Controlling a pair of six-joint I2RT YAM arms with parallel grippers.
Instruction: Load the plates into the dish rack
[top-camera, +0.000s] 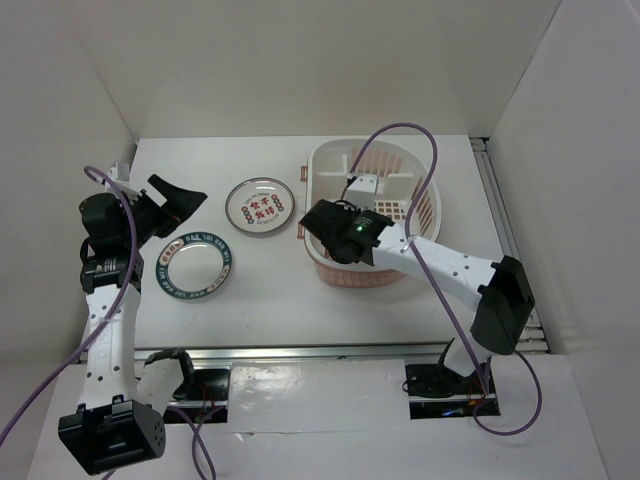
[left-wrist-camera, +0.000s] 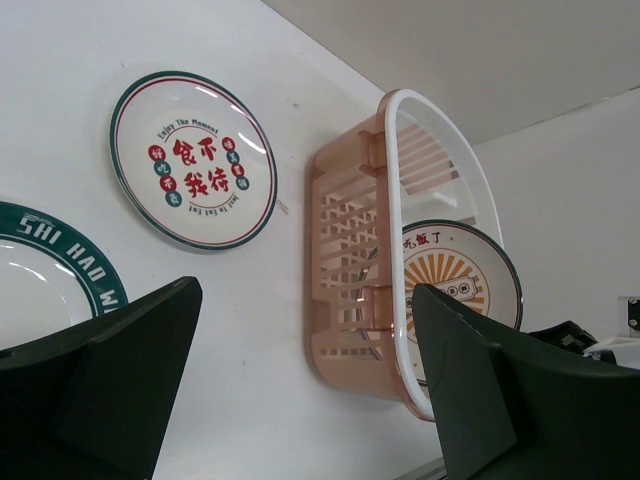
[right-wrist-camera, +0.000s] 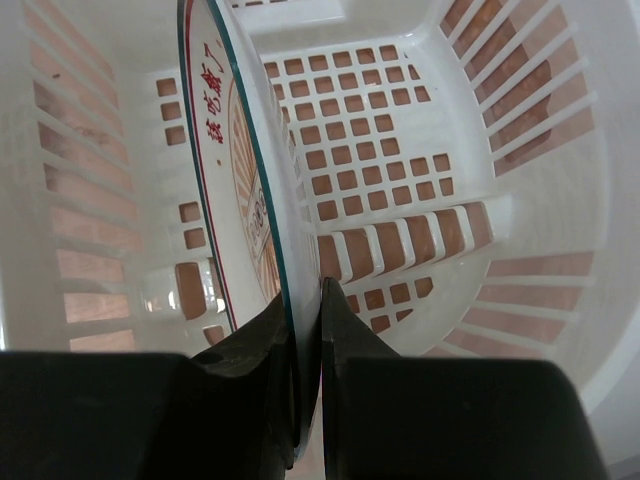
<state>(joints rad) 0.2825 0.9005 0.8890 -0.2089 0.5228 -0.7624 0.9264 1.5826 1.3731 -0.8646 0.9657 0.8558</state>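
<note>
Right wrist view: the right gripper (right-wrist-camera: 305, 300) is clamping the orange plate (right-wrist-camera: 225, 150) on edge in the rack (right-wrist-camera: 520, 120), best seating it before releasing; the left gripper (left-wrist-camera: 305, 295) is gaping.

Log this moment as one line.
right gripper: shut on orange plate, upright inside dish rack | left gripper: open, empty | red plate, teal plate: on table

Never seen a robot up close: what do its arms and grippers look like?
The left arm and right arm have white links with black joints. A purple cable loops along each. The left gripper and right gripper have black wedge-shaped fingers. A green light glows near the right wrist.
</note>
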